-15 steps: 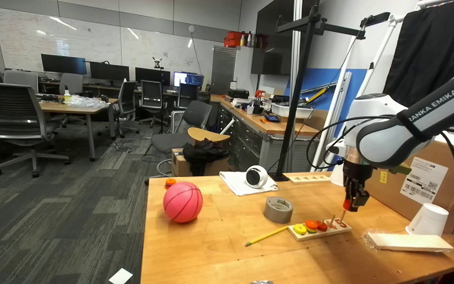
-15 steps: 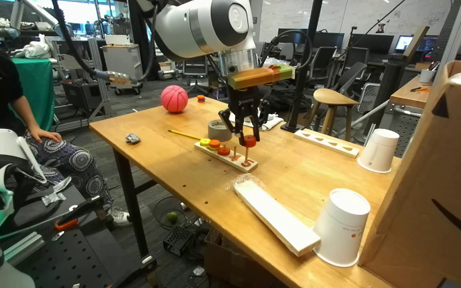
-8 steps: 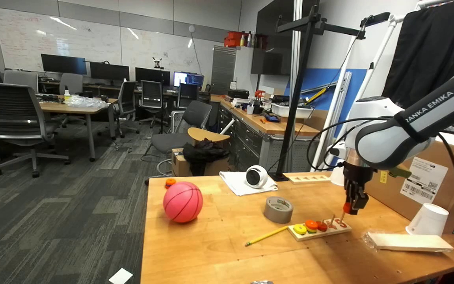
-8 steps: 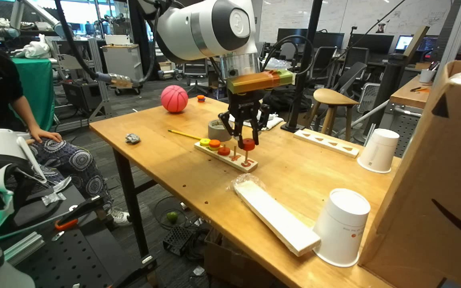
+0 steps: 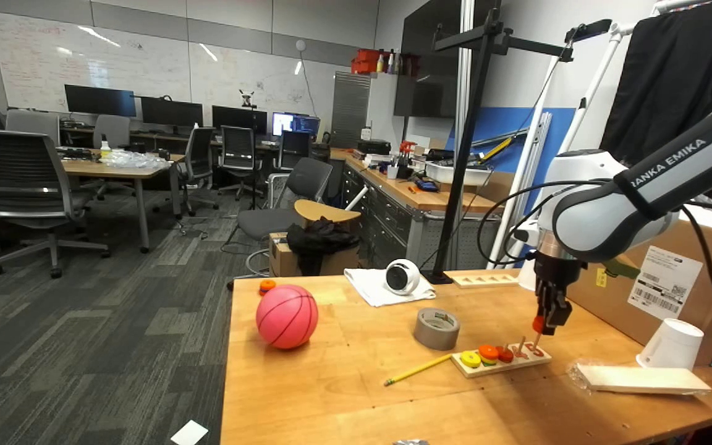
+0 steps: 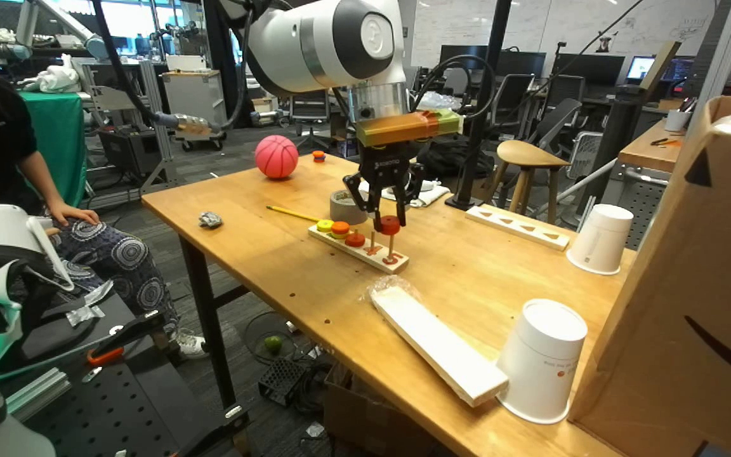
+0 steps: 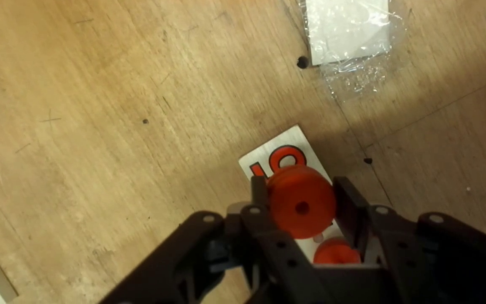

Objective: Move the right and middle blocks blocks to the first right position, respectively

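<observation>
Red block (image 6: 355, 240) sits low on the pegboard (image 6: 381, 256), just right of an orange block (image 6: 340, 226); next come numerals 4 (image 6: 372, 251) and 5 (image 6: 392, 259). At the top of the 5's peg (image 6: 392, 246), the gripper (image 6: 390, 222) pinches a second red block (image 7: 302, 202); whether threaded on, I cannot tell. Farther right in an exterior view, the arm (image 5: 668, 164) reads "RANKA EMIKA"; a carton (image 5: 615, 315) bears a barcode label (image 5: 665, 281), print too small to read.

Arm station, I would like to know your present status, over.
Black two-finger gripper: shut on small round red block. Block at thin wooden peg marked 5; above or threaded, cannot tell. Neighbouring bare peg 4 close; no blockage seen.
</observation>
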